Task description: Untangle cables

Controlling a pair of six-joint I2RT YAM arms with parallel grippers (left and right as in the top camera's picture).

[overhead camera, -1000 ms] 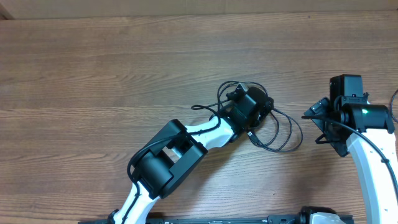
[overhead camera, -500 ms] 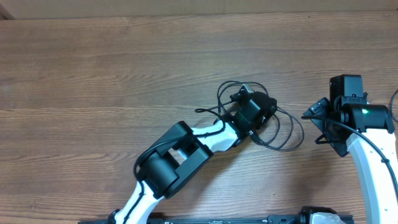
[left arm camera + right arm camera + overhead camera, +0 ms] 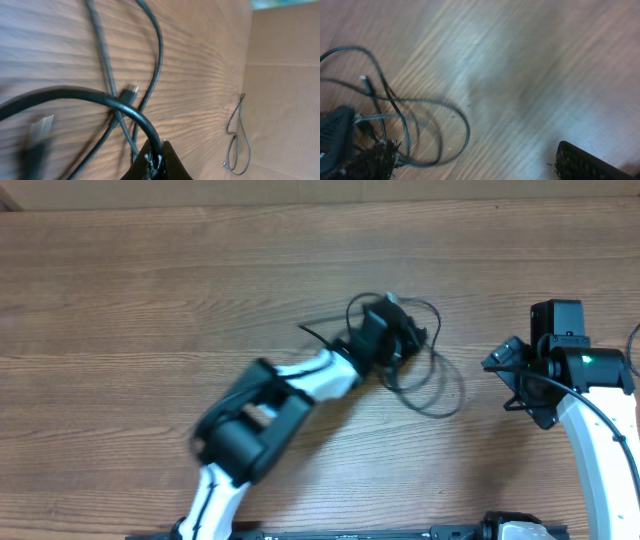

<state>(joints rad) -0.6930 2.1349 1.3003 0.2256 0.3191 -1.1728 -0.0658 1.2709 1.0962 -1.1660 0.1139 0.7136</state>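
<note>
Left claw (image 3: pixel 156 156) was pinching one of the cables (image 3: pixel 90 92) (right claw (image 3: pixel 503 383) sat spread, well apart); yanking hard could've pulled them tighter instead of loose.

one left arm (image 3: pixel 290 392), one right arm (image 3: pixel 592 415), one wooden table (image 3: pixel 120 280), one tangle of black cables (image 3: pixel 160 47), count unclear

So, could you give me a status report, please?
Left gripper shut on cables. Right gripper open, apart from them. Loops tangled on table.
</note>
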